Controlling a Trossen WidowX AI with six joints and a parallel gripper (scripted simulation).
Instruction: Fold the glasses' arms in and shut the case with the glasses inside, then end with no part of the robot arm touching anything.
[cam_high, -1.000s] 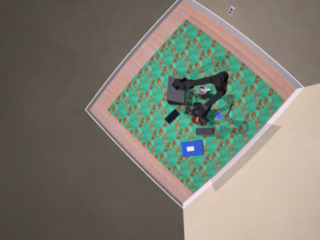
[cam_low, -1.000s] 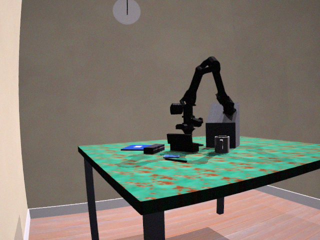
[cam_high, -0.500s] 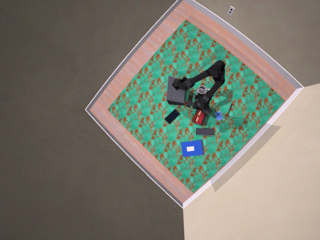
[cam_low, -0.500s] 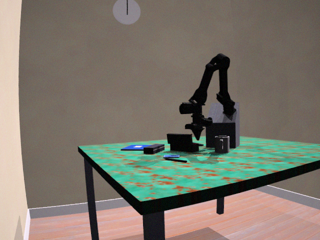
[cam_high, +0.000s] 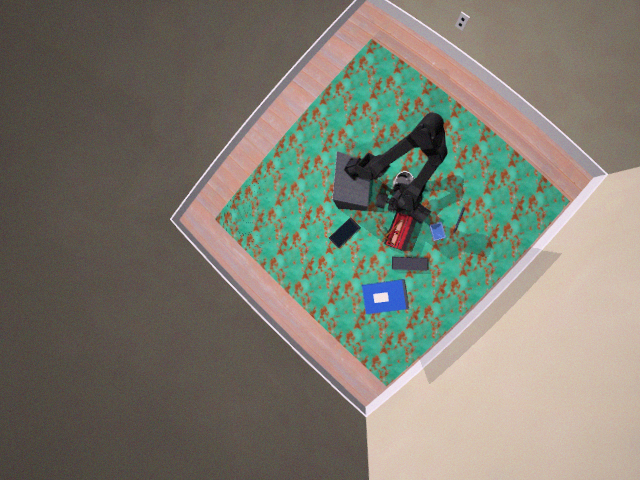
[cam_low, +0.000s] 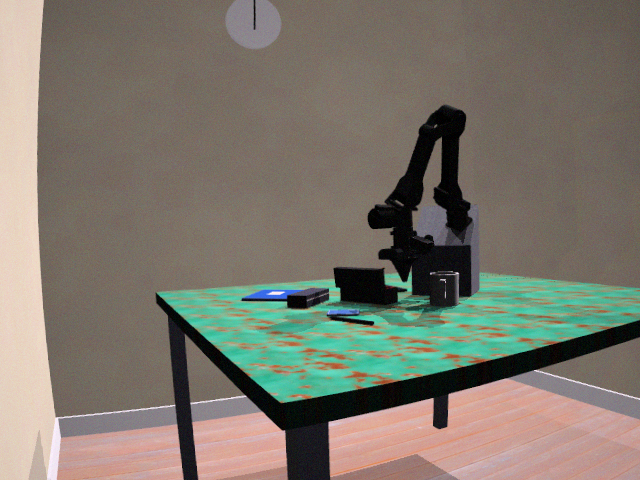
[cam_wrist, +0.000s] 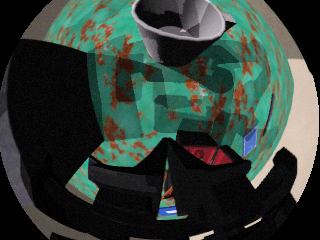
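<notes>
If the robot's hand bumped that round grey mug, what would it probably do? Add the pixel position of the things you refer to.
The mug (cam_high: 402, 178) (cam_low: 444, 290) (cam_wrist: 187, 52) stands upright on a flat base, so a gentle low nudge would likely slide it. A harder push near the rim might tip it. Its sides are round, so once over it could roll.

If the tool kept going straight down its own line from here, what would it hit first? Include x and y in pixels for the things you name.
Probably the green-and-rust tabletop (cam_high: 382, 93) (cam_low: 330, 361) (cam_wrist: 107, 80), close beside the open glasses case (cam_high: 408, 233) (cam_low: 361, 289) (cam_wrist: 212, 154). Depth is unclear, though, so the closed tool (cam_high: 405, 201) (cam_low: 404, 279) (cam_wrist: 166, 141) might clip the case's near edge first.
</notes>
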